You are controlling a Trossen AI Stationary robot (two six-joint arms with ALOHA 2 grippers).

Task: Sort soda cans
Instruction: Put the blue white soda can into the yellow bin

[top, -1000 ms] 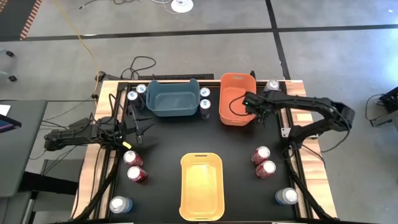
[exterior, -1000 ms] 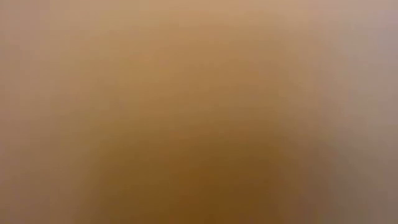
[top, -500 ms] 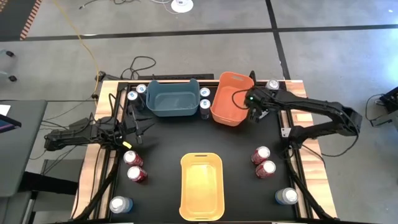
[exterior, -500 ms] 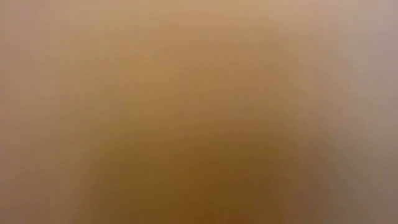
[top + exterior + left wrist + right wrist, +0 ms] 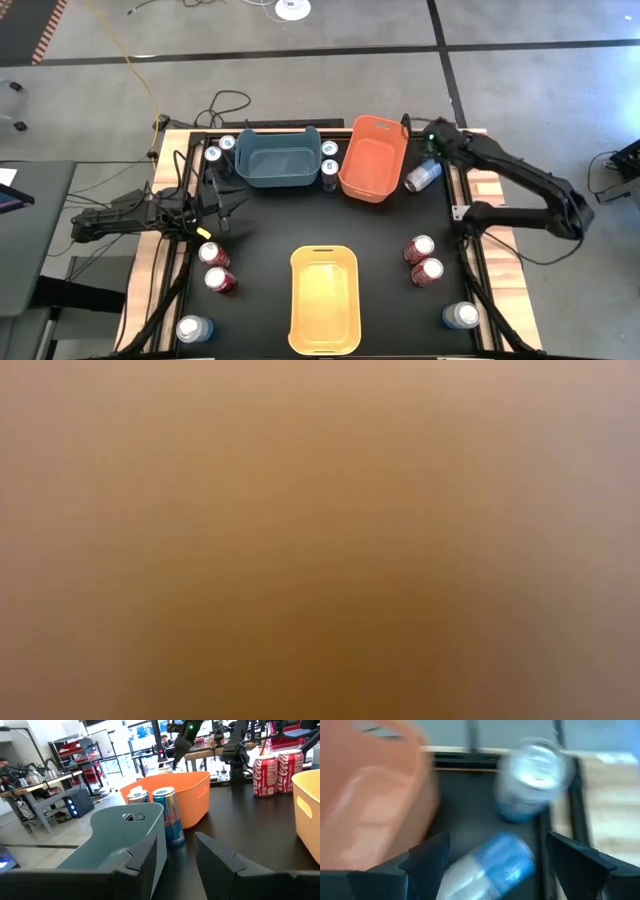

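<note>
Spread wide and gripping nothing: right gripper (image 5: 492, 860), poised above a silver/pale blue can (image 5: 487, 867) lying on its side on the black table (image 5: 260, 225), just beside the orange bin (image 5: 373, 157). Parted a little, also holding nothing: left gripper (image 5: 175, 855), low at the table's left edge, aimed past the teal bin (image 5: 120, 845).

Nearest the front edge: yellow bin (image 5: 323, 298), nothing visible inside, with one pale can (image 5: 191, 329) at the front left corner and another (image 5: 460, 316) at the front right. Farther in, two red cans (image 5: 215, 266) left of the yellow bin, two more red cans (image 5: 423, 259) right of it. Farther still, the toppled can (image 5: 422, 176). At the back, teal bin (image 5: 276, 156) and orange bin, both showing bare floors. Upright cans (image 5: 329, 160) wedged between those two bins, others (image 5: 218, 149) left of the teal bin.

Right arm (image 5: 520, 180) bent back toward the far right corner; left arm (image 5: 120, 218) stretched flat along the left side. Low view filled by a blurred tan surface.
</note>
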